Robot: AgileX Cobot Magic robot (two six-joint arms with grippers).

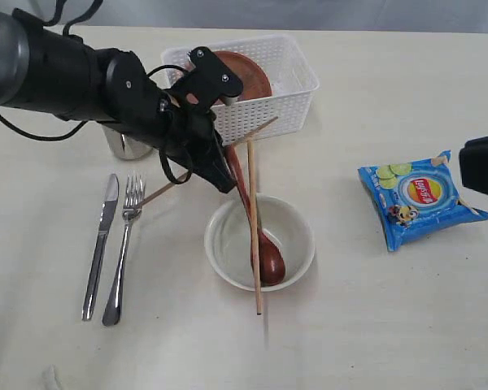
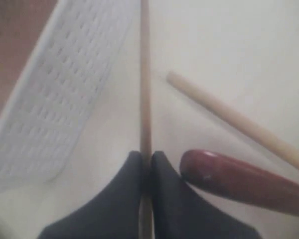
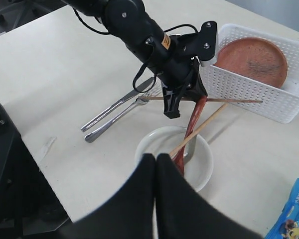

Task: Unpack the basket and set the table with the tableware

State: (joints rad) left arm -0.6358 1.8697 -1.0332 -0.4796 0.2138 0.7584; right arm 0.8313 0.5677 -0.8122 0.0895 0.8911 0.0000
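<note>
My left gripper is shut on one wooden chopstick and holds it slanted in the air between the white basket and the cream bowl; the closed fingers pinch the chopstick. The second chopstick lies across the bowl, beside the reddish wooden spoon resting in it. A brown plate stands in the basket. Knife and fork lie side by side on the table. A steel cup peeks from behind the left arm. My right gripper hovers shut and empty.
A blue chip packet lies on the table at the right, just beside the right gripper's black body. The left arm stretches in from the upper left, over the cup and the basket's near corner.
</note>
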